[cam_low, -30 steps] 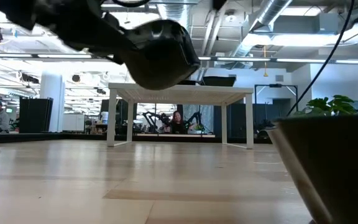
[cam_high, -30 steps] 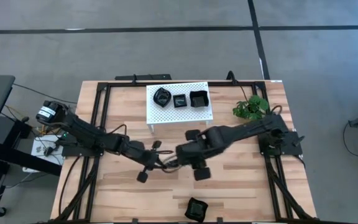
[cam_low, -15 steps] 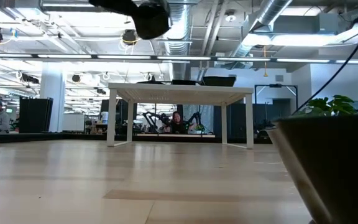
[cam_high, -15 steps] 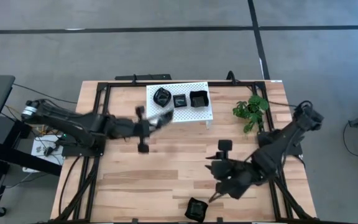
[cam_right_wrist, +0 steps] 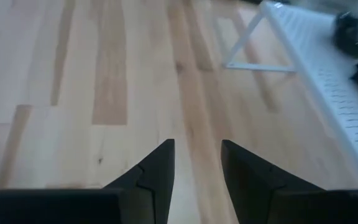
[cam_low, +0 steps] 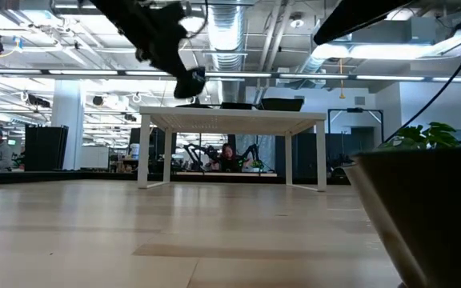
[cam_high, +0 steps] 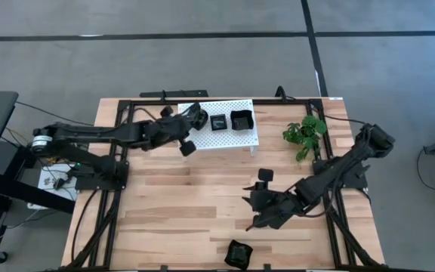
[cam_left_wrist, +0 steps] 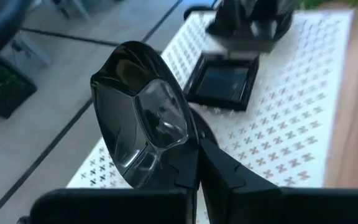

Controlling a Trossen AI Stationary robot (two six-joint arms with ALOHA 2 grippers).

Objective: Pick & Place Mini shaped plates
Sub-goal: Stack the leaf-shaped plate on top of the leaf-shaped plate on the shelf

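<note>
My left gripper [cam_high: 186, 127] is above the left end of the white perforated rack [cam_high: 232, 137], shut on a glossy black mini shaped plate [cam_left_wrist: 140, 121] with a rounded rim. On the rack lie a square plate [cam_left_wrist: 224, 83] and more black plates [cam_high: 241, 119]. My right gripper [cam_high: 254, 219] hovers open over bare wood at the near right, nothing between its fingers [cam_right_wrist: 157, 168]. Another black plate [cam_high: 238, 254] lies flat by the near edge. My left gripper pinches the plate's rim [cam_left_wrist: 186, 148] between its two fingers, at the edge nearest the wrist. The plate stands on edge, tilted, its hollow side toward the wrist camera, and is held above the rack's top.
A small green plant [cam_high: 305, 131] stands at the far right of the table. Black frame rails [cam_high: 119, 151] run along the left and right sides. Bare wood lies between the rack and the near edge. The near-edge plate fills the low view's right side [cam_low: 422, 224].
My left gripper has carried the plate from the table's middle up and toward the far edge, to the rack's left end, turning as it went. My right gripper has drawn away from the middle toward the near right and sunk lower.
</note>
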